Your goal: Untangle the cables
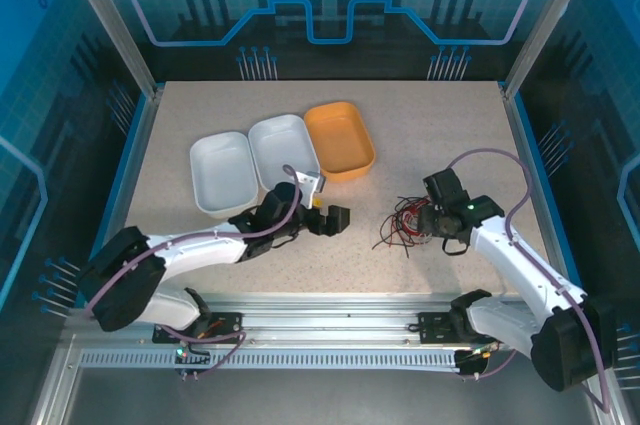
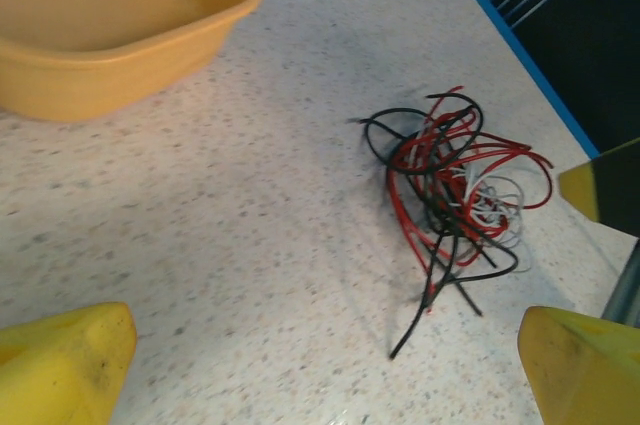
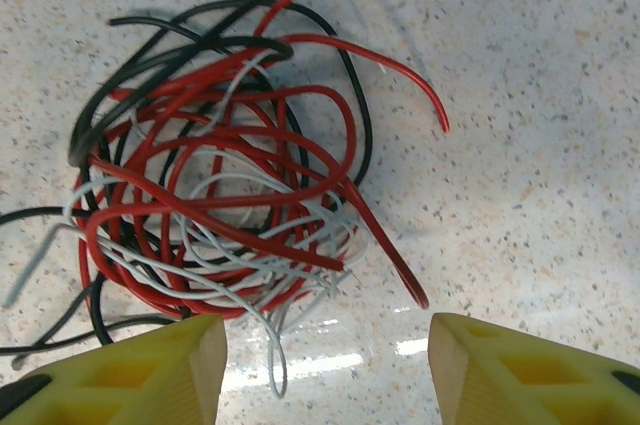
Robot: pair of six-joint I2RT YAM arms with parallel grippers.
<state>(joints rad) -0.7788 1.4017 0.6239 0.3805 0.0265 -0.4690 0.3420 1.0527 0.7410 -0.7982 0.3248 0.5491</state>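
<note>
cables (image 3: 230, 175): red, black, white tangle just ahead of right gripper (image 3: 325, 330), one white loop dipping between its fingers (image 3: 150, 375) | right gripper: jaws apart, holding nothing | left gripper (image 2: 325, 317): wide open

**Three trays, one tangle, two arms**

Three trays are counted on the table (image 1: 450, 125): one white tray (image 1: 222, 173), a second white tray (image 1: 285, 152) and one orange tray (image 1: 340, 140). One tangle of cables (image 3: 230, 175) is seen, and three colours are counted in it: red, black and whitish. The number of strands in each colour cannot be told, since they are looped over one another. Two robot arms are counted, the left arm (image 1: 190, 250) and the right arm (image 1: 515, 270). One gripper is carried by each, the left gripper (image 2: 325, 375) and the right gripper (image 3: 327, 365), and two yellow fingers (image 2: 60, 370) are counted on each.
</note>
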